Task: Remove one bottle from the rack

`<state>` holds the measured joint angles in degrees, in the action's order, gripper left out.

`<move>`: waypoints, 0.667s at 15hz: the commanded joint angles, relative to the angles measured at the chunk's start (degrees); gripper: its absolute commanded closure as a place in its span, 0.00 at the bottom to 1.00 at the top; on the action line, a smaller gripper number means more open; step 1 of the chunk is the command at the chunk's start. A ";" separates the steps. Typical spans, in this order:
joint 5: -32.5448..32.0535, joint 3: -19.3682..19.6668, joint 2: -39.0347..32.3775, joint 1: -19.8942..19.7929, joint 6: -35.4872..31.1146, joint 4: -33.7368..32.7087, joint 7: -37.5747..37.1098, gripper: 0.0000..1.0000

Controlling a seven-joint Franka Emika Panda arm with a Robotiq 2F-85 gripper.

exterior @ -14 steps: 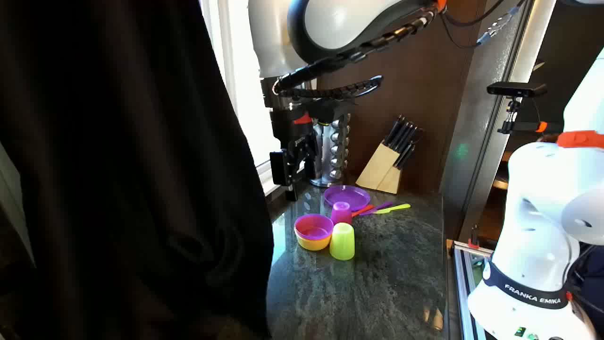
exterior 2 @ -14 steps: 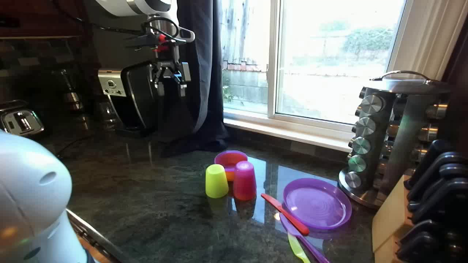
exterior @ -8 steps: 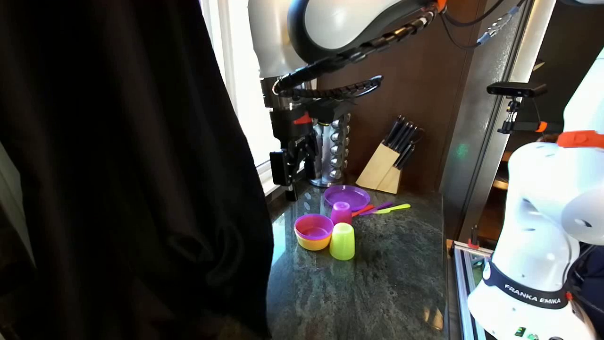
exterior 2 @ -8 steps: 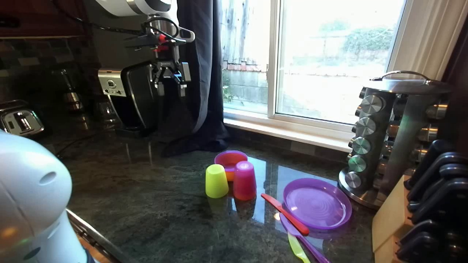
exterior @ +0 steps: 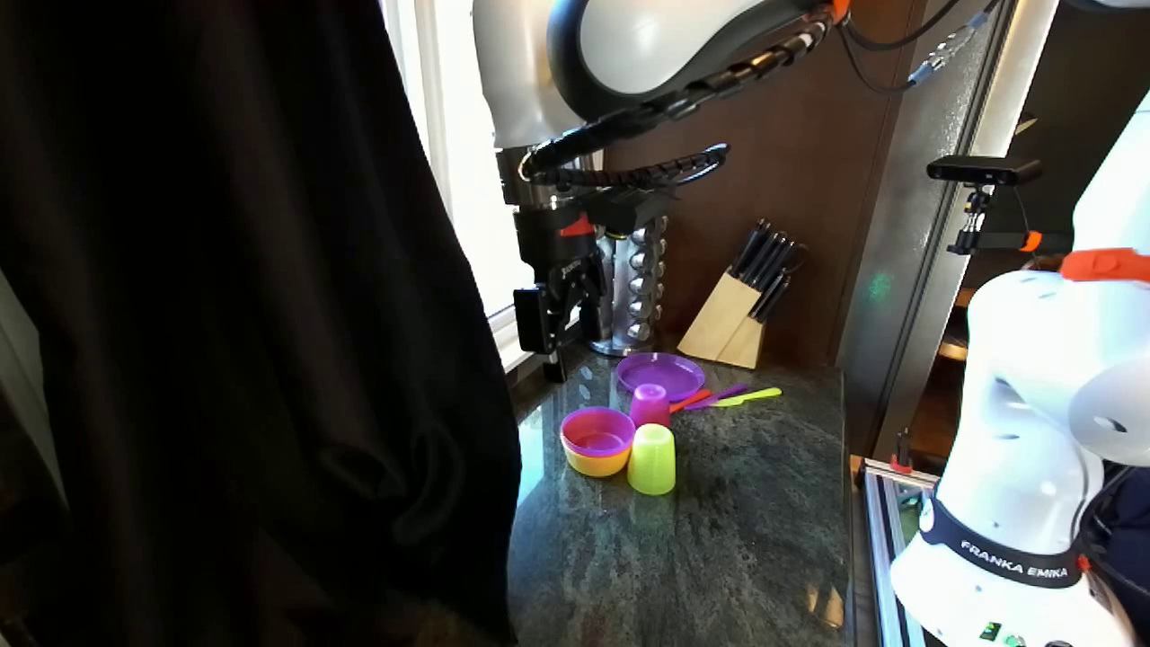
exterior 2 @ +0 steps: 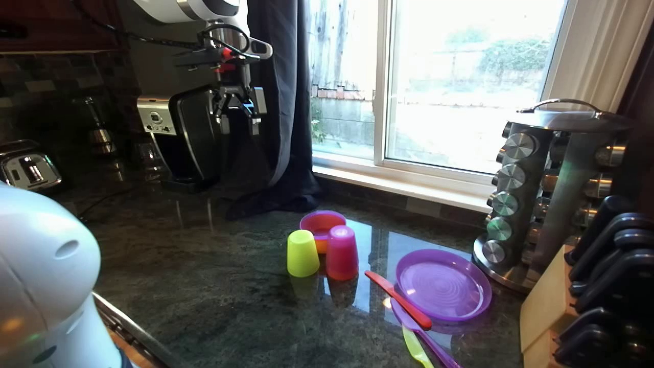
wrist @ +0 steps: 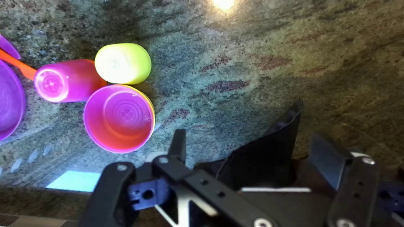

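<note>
At the left in an exterior view, the gripper [exterior 2: 239, 126] hangs high over the counter [exterior 2: 204, 286], jaws apart with nothing between them. Nothing visible has changed in the last second: it holds still, so the removal, I judge, waits on a reach rightward. Next come the green cup [exterior 2: 303, 254], bowls [exterior 2: 322, 224], pink cup [exterior 2: 342, 254] and plate [exterior 2: 443, 283]; at the right stands the rack [exterior 2: 564, 199], bottles [exterior 2: 505, 203] in its tiers, well apart from the gripper. The wrist view shows the pads [wrist: 326, 160] spread above counter and curtain [wrist: 268, 160], but no rack. In an exterior view showing the whole knife block [exterior: 719, 314], the gripper covers part of the rack, so the two look falsely close.
</note>
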<state>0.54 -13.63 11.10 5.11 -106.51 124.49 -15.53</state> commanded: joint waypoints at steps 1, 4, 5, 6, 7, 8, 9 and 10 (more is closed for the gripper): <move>-0.52 1.72 1.57 0.60 -0.90 1.23 -0.29 0.00; 0.02 5.19 7.53 -1.70 -3.37 6.13 -1.34 0.00; -0.34 6.49 9.64 -2.68 -4.31 7.81 -1.83 0.00; -0.43 8.08 11.92 -3.95 -4.83 9.77 -2.10 0.00; -0.49 9.61 13.91 -5.34 -4.90 11.37 -2.36 0.00; -1.14 10.94 15.93 -6.96 -4.79 13.13 -2.89 0.00; -1.78 12.31 18.08 -8.71 -5.11 14.92 -3.09 0.00; -2.76 13.66 20.52 -10.54 -6.02 16.86 -2.88 0.00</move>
<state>-0.21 -2.70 23.22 -1.68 -109.10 133.48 -16.87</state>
